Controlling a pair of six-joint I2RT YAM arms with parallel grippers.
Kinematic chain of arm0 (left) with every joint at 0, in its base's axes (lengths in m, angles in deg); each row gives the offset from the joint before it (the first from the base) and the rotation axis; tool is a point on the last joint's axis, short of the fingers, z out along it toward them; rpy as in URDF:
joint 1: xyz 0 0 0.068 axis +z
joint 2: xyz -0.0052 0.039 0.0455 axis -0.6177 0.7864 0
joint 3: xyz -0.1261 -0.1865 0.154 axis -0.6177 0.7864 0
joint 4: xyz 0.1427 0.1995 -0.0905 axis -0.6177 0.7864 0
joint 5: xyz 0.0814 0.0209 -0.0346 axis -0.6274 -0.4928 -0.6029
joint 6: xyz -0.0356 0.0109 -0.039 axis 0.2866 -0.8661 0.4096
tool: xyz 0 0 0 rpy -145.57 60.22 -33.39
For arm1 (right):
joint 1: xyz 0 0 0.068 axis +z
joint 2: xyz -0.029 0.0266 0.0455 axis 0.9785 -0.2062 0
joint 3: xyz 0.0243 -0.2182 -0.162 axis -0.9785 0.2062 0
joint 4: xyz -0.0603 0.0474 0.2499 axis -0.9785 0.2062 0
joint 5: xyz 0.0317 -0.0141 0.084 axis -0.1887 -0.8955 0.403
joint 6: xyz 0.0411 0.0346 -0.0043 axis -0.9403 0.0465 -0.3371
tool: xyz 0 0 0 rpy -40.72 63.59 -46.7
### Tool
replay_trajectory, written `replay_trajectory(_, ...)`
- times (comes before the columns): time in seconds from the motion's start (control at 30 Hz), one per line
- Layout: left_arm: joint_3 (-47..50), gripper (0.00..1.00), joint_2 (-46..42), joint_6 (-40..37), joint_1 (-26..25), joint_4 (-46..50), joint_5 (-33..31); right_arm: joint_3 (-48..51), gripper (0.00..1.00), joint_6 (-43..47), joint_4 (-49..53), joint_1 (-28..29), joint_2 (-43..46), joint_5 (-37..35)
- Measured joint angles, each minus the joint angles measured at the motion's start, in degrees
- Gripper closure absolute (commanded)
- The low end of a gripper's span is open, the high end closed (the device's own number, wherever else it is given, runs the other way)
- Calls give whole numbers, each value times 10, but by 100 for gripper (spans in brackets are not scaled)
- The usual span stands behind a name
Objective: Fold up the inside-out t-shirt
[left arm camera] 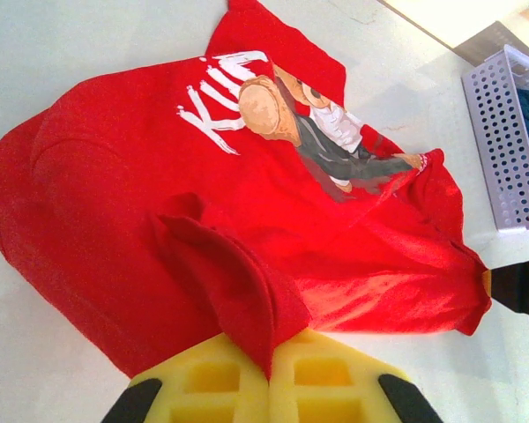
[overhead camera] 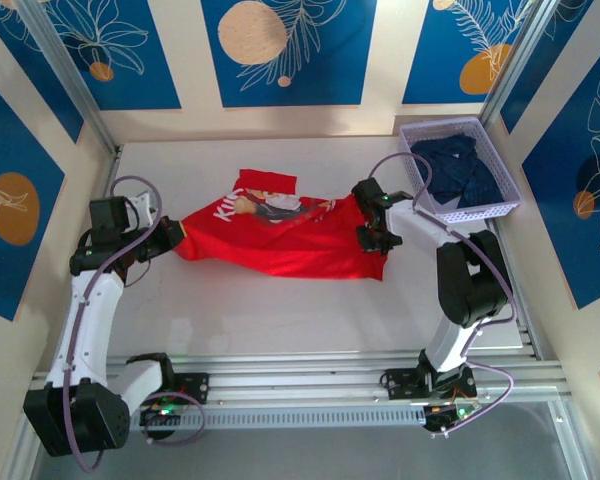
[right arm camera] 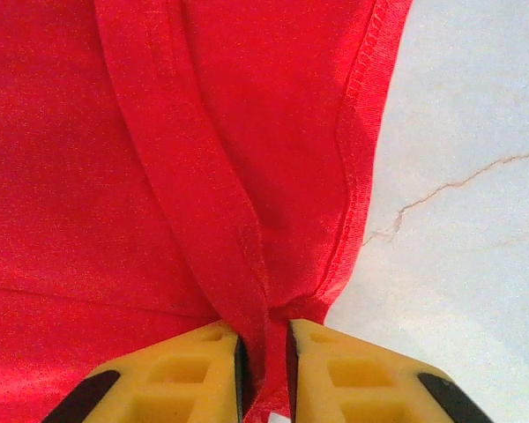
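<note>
Yellow finger pads point(left arm camera: 213, 379) of the left gripper point(left arm camera: 271, 374), lowest in the left wrist view, pressed together on a raised fold of the inside-out t-shirt point(left arm camera: 115, 203). Red cloth pinched in the seam between them, standing up as a small ridge just past the tips. Spread beyond that over the pale table point(left arm camera: 35, 53), printed face up, with white lettering point(left arm camera: 213, 97) and a tan-and-white bear picture point(left arm camera: 300, 115) toward the far edge.

Right gripper point(right arm camera: 264, 370) not yet closed on the same shirt. Narrow gap between its own yellow pads point(right arm camera: 185, 370) filled by a stitched, hemmed fold of red cloth. Right at the garment's edge, beside bare tabletop marked by a thin crack point(right arm camera: 450, 185).

From the top external view: shirt lying across the middle of the table, drawn out sideways between the two grippers. Narrow and bunched at the left end, where the left gripper grips it; broader at the right end, where the right gripper is part open around the hem. Print near the far side, with one red flap point(overhead camera: 268, 181) lying past it toward the back wall. Loosely rumpled, not flat, with creases running along its length.

At the far right corner, a white perforated basket point(overhead camera: 477, 212) holding dark navy clothing point(overhead camera: 465, 168), apart from the shirt and just behind the right arm
</note>
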State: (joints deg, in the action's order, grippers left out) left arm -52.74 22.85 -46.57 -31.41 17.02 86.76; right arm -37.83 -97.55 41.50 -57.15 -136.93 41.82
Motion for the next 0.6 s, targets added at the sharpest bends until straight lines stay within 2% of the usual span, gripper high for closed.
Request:
replay_trajectory(0.5,2,100,-3,0,0,0,0,35,77,-5,-30,-18,3,66)
replay_trajectory(0.6,2,100,-4,0,0,0,0,42,81,-6,-35,-20,10,81)
